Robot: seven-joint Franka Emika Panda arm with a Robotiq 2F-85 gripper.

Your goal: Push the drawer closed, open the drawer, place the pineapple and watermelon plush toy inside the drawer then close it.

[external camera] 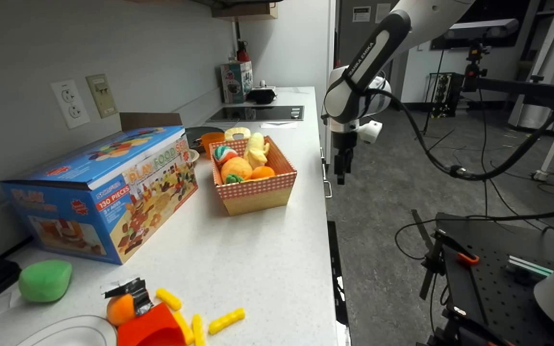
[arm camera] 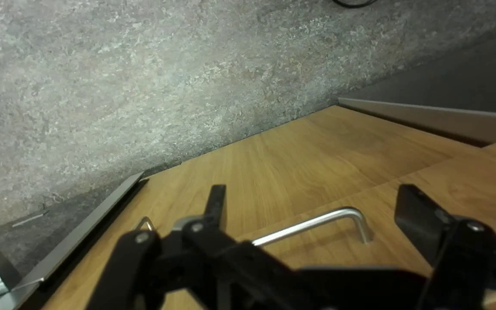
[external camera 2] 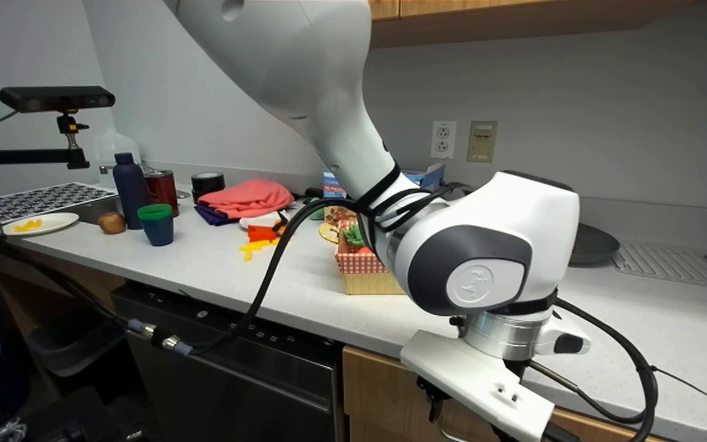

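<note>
In an exterior view the plush pineapple [external camera: 236, 169], orange with green leaves, lies in the checkered basket [external camera: 253, 192]. Behind it is the red, white and green watermelon [external camera: 225, 154]. Below the counter edge, the drawer's wooden front [arm camera: 381, 215] stands slightly out from the cabinet panel under it. Its metal handle [arm camera: 317, 221] shows between my fingers in the wrist view, partly covered by one finger; contact cannot be seen. My gripper [arm camera: 312, 202] stands open, holding nothing. In an exterior view the gripper [external camera: 342, 168] points down just outside the counter's front edge.
A plush banana [external camera: 256, 150] and an orange [external camera: 262, 172] share the basket. The play-food box [external camera: 108, 187] stands by the wall. Beside the cabinet is the dishwasher [external camera 2: 231, 356]. The counter's front edge [external camera: 326, 230] runs close to my gripper.
</note>
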